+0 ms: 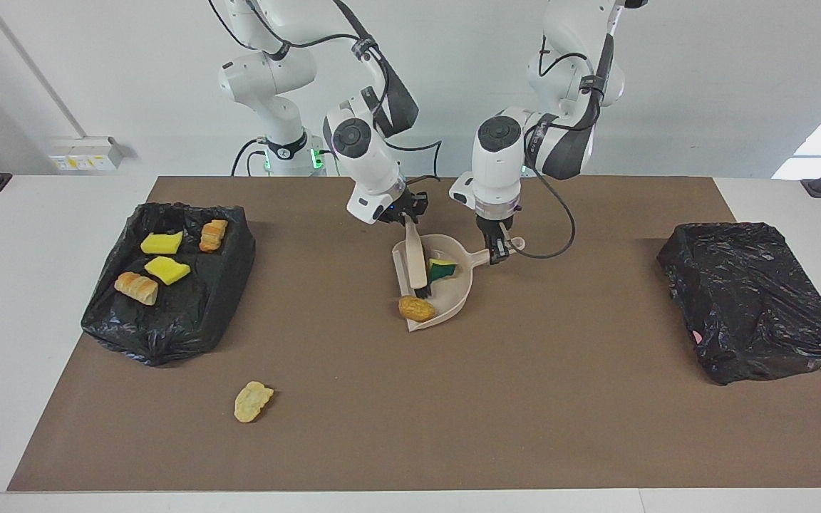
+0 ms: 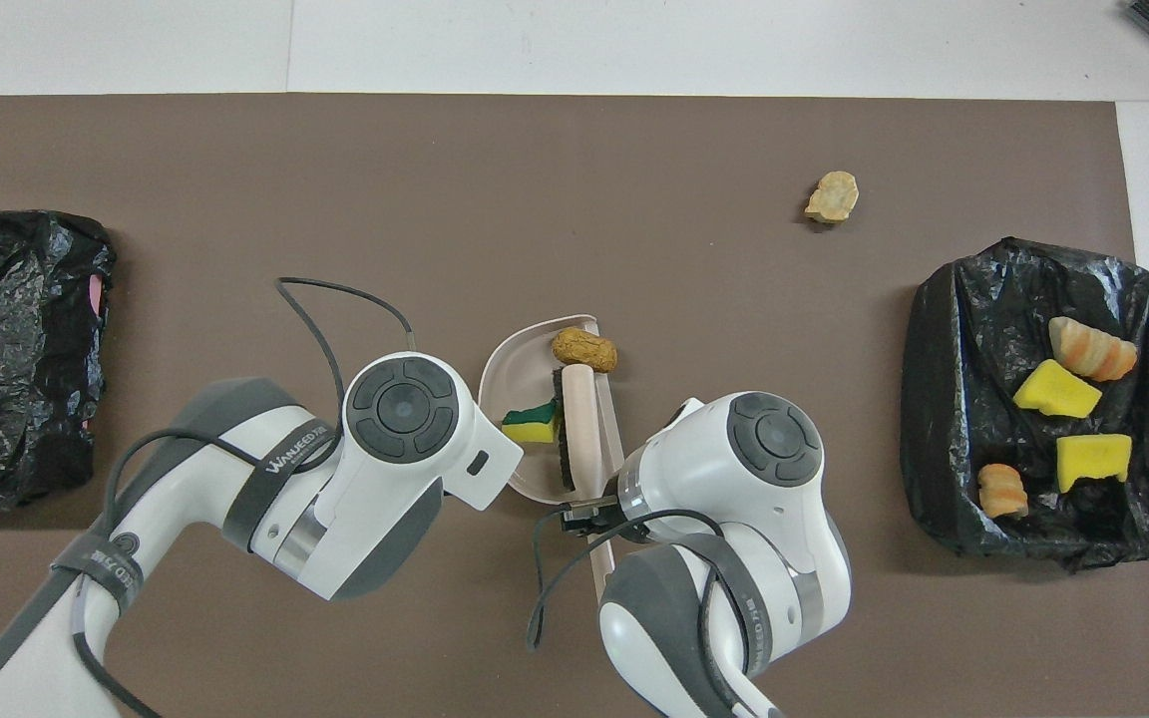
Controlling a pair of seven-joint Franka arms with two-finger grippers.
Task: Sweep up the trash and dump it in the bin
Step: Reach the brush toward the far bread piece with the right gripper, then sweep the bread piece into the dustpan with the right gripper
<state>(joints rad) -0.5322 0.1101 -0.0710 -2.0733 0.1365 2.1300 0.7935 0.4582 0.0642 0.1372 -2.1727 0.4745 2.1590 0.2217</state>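
The right gripper (image 1: pixel 408 217) has its jaws clamped on the handle of the brush (image 1: pixel 416 260), whose bristles sit inside the dustpan (image 1: pixel 453 303). The left gripper (image 1: pixel 499 251) grips the dustpan's handle, jaws closed on it, with the pan resting on the worktop (image 1: pixel 524 399).

Taking the overhead view as a clock dial, with the pan near the centre: the green-and-yellow sponge piece (image 1: pixel 442 269) lies well inside the pan, against the bristles. The tan nugget (image 1: pixel 416 308) sits right on the pan's open lip at its 12 o'clock corner, only part way in. Another pale lump (image 1: pixel 253 401) lies alone out toward 2 o'clock, still on the worktop. Four scraps already lie in the black-lined bin (image 1: pixel 232 271) at 3 o'clock; a second bin (image 1: pixel 752 299) sits at 9 o'clock.

The worry is that nugget. If the pan is lifted or tipped forward now, I'd expect it to roll off the lip. Pulling the brush back out could also drag the sponge piece with it.
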